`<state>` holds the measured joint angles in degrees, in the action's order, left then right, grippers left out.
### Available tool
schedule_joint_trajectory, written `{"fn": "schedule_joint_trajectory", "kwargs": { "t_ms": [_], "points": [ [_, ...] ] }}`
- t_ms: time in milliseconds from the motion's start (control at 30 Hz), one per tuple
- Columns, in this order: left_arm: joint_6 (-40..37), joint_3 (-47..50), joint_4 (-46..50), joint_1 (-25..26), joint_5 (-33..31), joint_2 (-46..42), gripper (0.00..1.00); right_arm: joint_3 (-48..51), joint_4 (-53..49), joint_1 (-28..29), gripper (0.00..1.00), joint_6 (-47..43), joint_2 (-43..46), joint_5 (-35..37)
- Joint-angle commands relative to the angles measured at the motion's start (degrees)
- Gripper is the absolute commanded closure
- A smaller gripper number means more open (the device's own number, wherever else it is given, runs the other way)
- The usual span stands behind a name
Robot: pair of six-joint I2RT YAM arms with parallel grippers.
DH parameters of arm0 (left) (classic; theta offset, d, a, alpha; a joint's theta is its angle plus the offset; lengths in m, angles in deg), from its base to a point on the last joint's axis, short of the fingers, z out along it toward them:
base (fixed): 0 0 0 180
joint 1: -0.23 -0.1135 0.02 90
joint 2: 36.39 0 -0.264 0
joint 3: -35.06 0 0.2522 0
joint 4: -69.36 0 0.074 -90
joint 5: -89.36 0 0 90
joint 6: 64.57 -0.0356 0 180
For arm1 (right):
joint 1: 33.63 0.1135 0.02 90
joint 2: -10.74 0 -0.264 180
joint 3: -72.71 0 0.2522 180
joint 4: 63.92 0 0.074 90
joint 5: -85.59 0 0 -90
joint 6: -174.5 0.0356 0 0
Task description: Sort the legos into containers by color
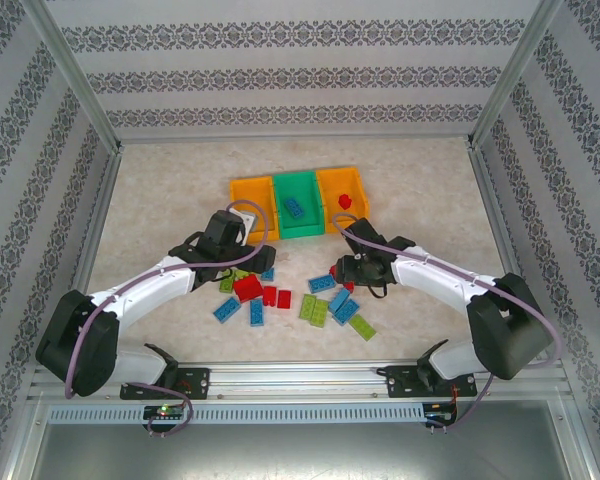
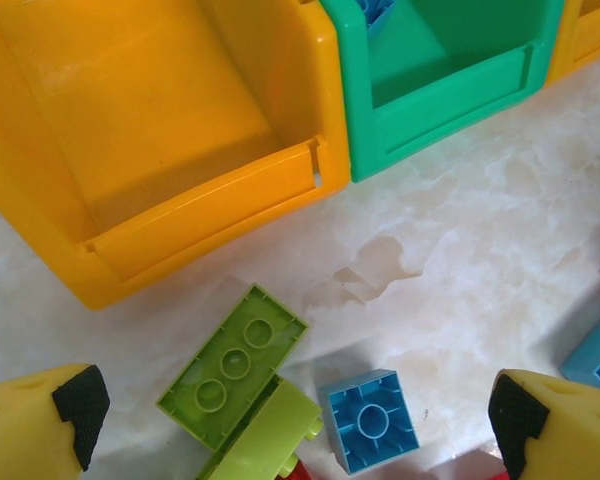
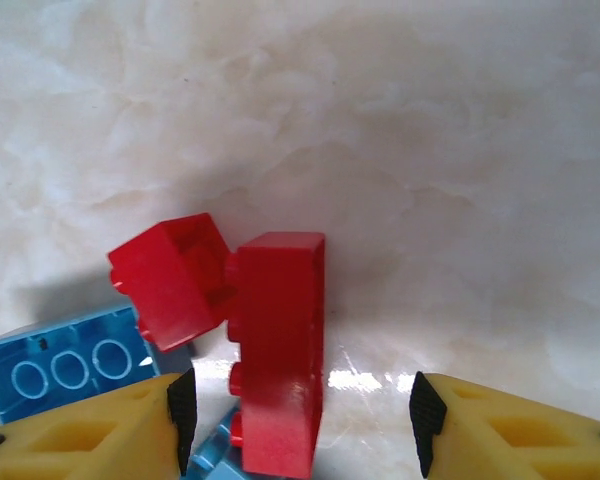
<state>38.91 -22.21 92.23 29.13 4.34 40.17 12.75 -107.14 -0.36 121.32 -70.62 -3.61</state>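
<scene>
Three containers stand in a row toward 12 o'clock on the tabletop [image 1: 430,210]: the left orange bin [image 1: 246,194], the green bin [image 1: 302,230] holding a blue brick [image 1: 294,208], and the right orange bin [image 1: 330,188] holding a red brick [image 1: 345,200]. The loose legos [image 1: 280,296] lie scattered at 6 o'clock of the bins. The left jaws are spread wide above a lime brick [image 2: 235,365] and a blue square brick [image 2: 370,420]. The right jaws stand parted around an upright red brick [image 3: 280,350], clear of both sides, with a tilted red brick [image 3: 170,280] touching it at 10 o'clock.
</scene>
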Motion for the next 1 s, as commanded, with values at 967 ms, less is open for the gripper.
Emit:
{"fn": "schedule_joint_trajectory", "kwargs": {
  "t_ms": [967],
  "points": [
    [-0.2,-2.4,-1.3,1.5,-0.3,-0.4,0.0,-3.6,1.7,-5.5,0.78,-3.1,2.4,2.5]
  ]
}}
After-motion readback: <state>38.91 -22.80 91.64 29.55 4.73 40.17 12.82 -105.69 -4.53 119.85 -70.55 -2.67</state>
